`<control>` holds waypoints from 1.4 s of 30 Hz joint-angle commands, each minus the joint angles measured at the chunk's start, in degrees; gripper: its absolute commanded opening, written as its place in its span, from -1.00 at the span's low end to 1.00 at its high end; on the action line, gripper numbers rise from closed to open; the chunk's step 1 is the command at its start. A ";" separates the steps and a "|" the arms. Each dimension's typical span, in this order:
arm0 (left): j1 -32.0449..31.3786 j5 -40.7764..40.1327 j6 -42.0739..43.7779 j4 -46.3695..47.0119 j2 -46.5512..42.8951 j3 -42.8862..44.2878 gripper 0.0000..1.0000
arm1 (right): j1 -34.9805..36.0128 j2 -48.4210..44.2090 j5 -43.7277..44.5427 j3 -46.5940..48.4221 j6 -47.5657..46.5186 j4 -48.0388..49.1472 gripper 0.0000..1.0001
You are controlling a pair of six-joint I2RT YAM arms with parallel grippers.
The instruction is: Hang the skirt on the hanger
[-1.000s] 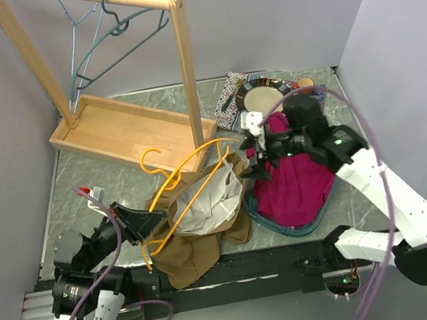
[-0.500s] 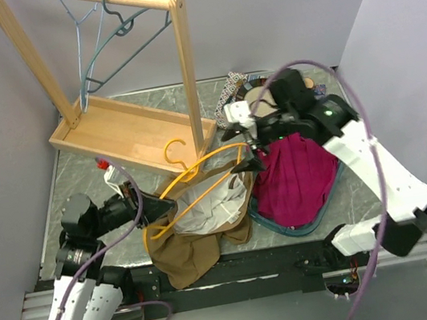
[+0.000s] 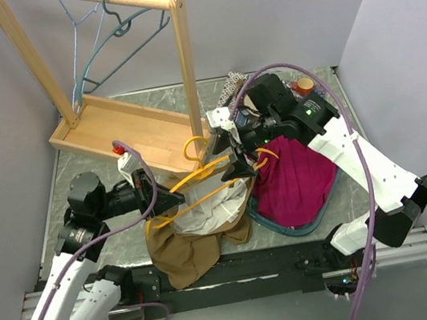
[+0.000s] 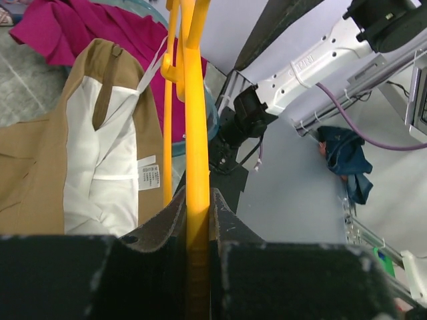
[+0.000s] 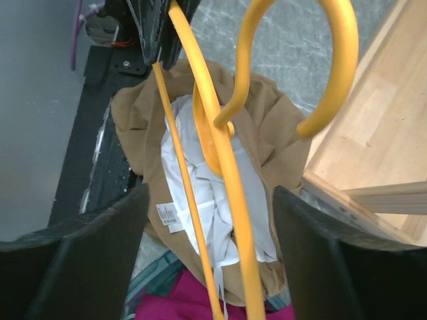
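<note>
**Yellow hanger held above the skirt, one end effector clamped and one open**

From the top camera, the yellow hanger lies tilted over the middle of the surface, with its hook close to the corner of the wooden rack. The left end effector holds the hanger at its lower left end. The right end effector is at the other end, near the hook. The skirt, tan with a white lining, lies crumpled under the hanger at the near edge of the surface. It is not on the hanger. Just to its right, a magenta garment lies in a teal basket. A teal hanger hangs on the rail of the rack.

In the left wrist camera, the two fingers are pressed together on the yellow bar, so this end effector is clamped on the hanger. The skirt is below and to the left, and a small label shows on its lining.

In the right wrist camera, the fingers stand wide apart. The yellow bar and the hook pass between them, and I see no contact with either finger. The skirt lies below, beside the wooden base of the rack.
</note>
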 commanded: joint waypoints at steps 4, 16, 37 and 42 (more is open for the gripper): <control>-3.37 -1.69 4.56 3.80 3.90 5.65 -0.98 | 3.15 4.08 -7.06 1.52 0.62 -6.81 0.12; -4.69 -11.50 4.65 2.22 2.50 4.78 -0.88 | 0.53 -3.82 -0.75 -6.64 10.00 0.03 -1.00; -4.69 -20.60 -20.56 -9.65 -24.65 -8.05 0.52 | -12.66 -17.55 -2.23 -23.71 19.87 13.22 -1.00; -4.69 -17.96 -22.08 -10.34 -23.87 -8.85 0.26 | -12.66 -15.43 -2.76 -22.39 20.92 13.48 -1.00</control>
